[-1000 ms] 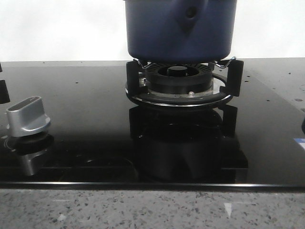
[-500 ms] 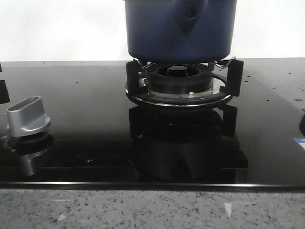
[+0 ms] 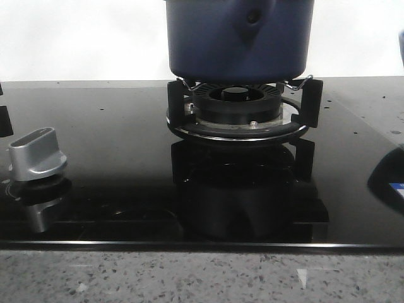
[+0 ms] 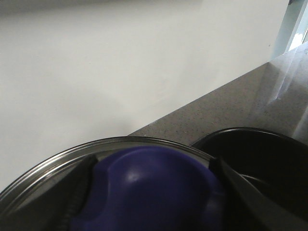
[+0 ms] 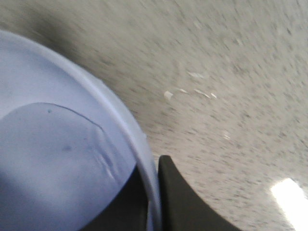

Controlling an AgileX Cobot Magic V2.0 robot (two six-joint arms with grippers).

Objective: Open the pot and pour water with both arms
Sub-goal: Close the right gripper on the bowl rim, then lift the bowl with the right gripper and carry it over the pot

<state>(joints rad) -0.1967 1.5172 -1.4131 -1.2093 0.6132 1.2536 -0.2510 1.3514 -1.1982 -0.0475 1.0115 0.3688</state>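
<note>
The dark navy pot (image 3: 238, 39) stands on the burner (image 3: 237, 107); its top is out of the front view. My left gripper (image 4: 154, 164) is shut on the blue knob (image 4: 149, 192) of a metal-rimmed lid (image 4: 120, 143), held beside the pot's dark open mouth (image 4: 255, 159). My right gripper (image 5: 153, 168) is shut on the rim of a light-blue bowl (image 5: 53, 159), one finger inside and one finger (image 5: 185, 207) outside. A sliver of the bowl (image 3: 401, 47) shows at the front view's right edge. The bowl's inside shows a darker patch.
A silver stove knob (image 3: 36, 153) sits at the left on the black glass cooktop (image 3: 113, 139). A speckled grey counter (image 3: 189, 278) runs along the front and also lies under the bowl (image 5: 231, 96). A white wall is behind.
The light-blue bowl has entered the front view at the upper right edge, and its dark reflection on the cooktop's right side has grown. The pot has not moved.
</note>
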